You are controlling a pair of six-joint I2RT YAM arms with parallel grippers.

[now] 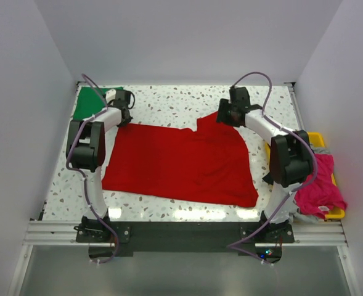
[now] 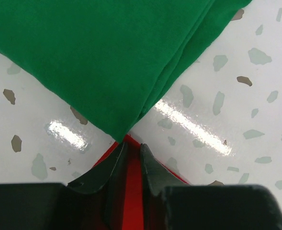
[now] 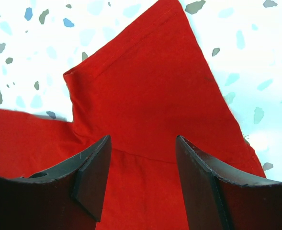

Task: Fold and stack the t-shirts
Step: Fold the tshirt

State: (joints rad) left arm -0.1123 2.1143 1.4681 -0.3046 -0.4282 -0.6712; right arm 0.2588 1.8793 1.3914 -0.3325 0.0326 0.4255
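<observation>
Watching my left pincer [image 2: 132, 146], nearly together over the far left corner of the red t-shirt [image 1: 181, 163], I cannot tell if it grips. It may snag the green t-shirt [image 2: 107, 57] just beside. My right pincer [image 3: 143, 139] stands apart.

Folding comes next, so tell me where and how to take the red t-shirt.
Take the red t-shirt by its far corners, from above, jaws across the edge: it lies spread flat, so only its edges pinch. The left pincer and right pincer sit at those corners.
</observation>
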